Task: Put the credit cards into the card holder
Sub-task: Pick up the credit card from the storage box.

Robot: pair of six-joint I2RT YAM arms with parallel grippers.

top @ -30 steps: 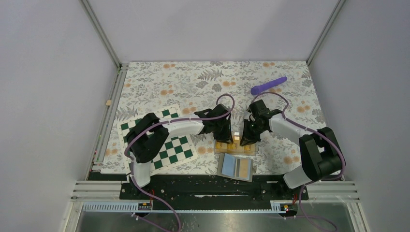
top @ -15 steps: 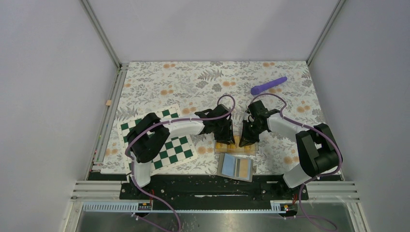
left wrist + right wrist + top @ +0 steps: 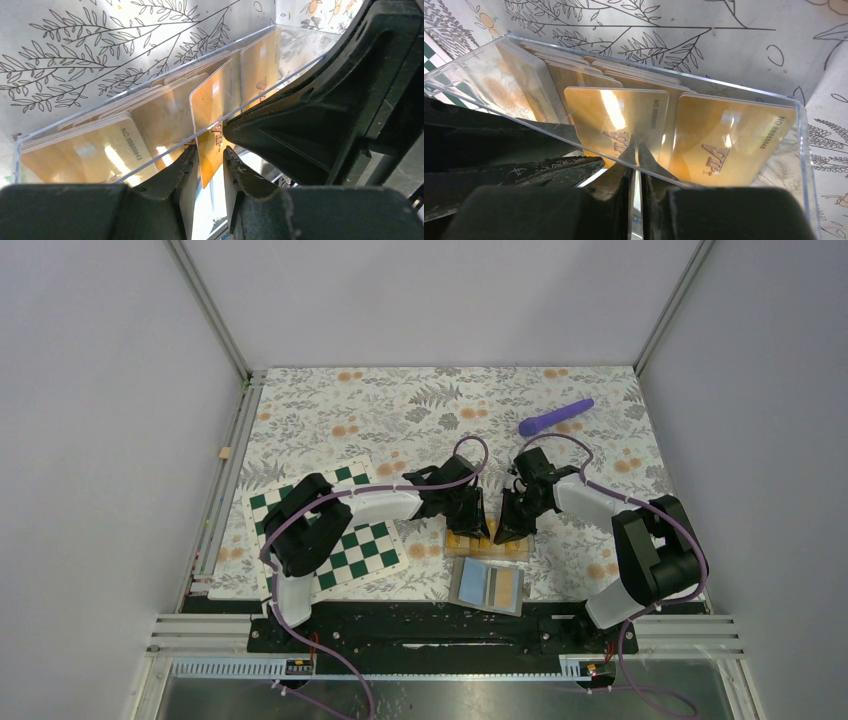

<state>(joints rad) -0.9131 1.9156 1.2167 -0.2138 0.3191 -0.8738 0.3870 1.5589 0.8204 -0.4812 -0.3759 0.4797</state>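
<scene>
A clear box is near the table's front middle, with several orange-yellow credit cards (image 3: 734,135) leaning in stacks inside it. Both grippers meet over it. One credit card (image 3: 616,112) stands tilted at the near wall. My right gripper (image 3: 634,147) is shut on that card's lower edge. My left gripper (image 3: 209,150) straddles the same card (image 3: 215,100) at its lower corner, its fingers a narrow gap apart with light showing beside the card. From above, the left gripper (image 3: 475,525) and right gripper (image 3: 505,530) almost touch.
The card holder, a flat grey case with blue and tan panels (image 3: 488,586), lies just in front of the clear box. A green-and-white chessboard (image 3: 350,540) sits under the left arm. A purple rod (image 3: 556,417) lies at the back right. Frame rails run along the left and front edges.
The two grippers have drawn closer together over the clear box. The right arm's elbow has shifted left. The pale gap seen between the grippers a second ago is covered.
</scene>
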